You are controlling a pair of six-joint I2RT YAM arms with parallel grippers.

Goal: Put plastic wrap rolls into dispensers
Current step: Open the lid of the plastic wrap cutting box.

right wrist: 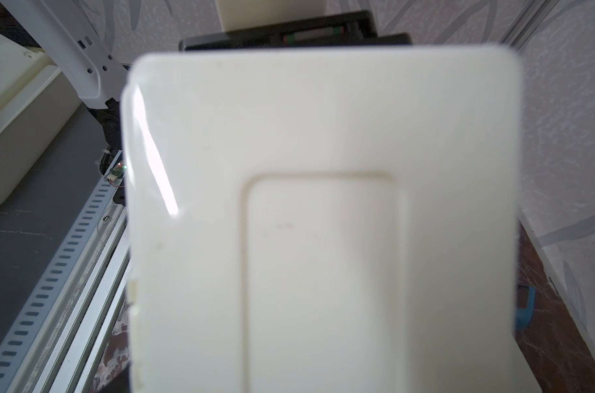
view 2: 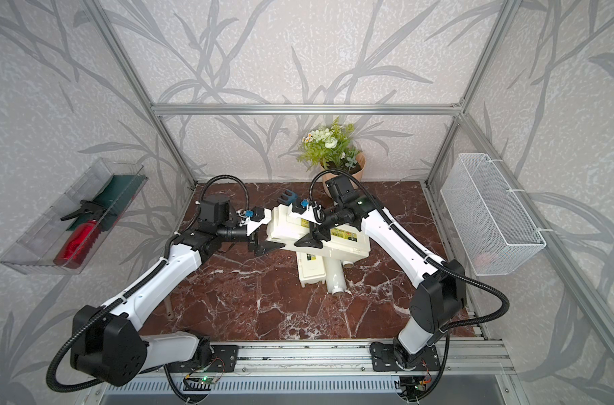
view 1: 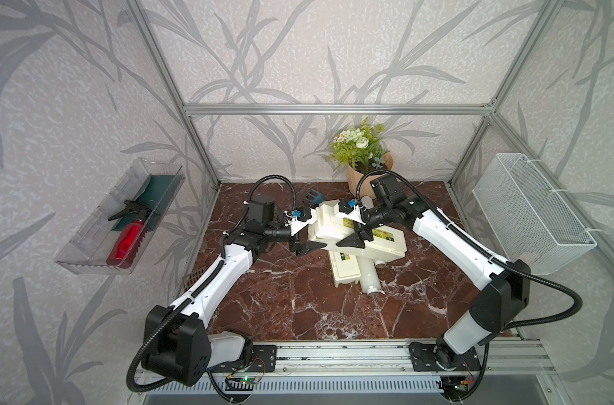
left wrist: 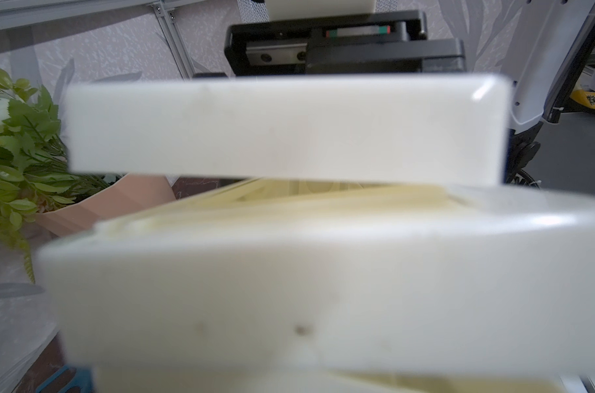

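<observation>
Well, two dispensers are crossed, upper dispenser over lower dispenser on the table (view 1: 281, 298). One plastic wrap roll (view 1: 368, 278) lies beside the lower; a second tube end (view 1: 381, 263) pokes from beneath the upper. Left gripper (view 1: 314, 233) and right gripper (view 1: 346, 227) both straddle the upper, jaws wide; whether either grips, I can't tell.

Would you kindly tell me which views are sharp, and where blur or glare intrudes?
Both top views: sharp and evenly lit throughout. Left wrist view: the dispenser fills it, out of focus. Right wrist view: a dispenser panel is blurred, with a glare streak near one edge.
</observation>
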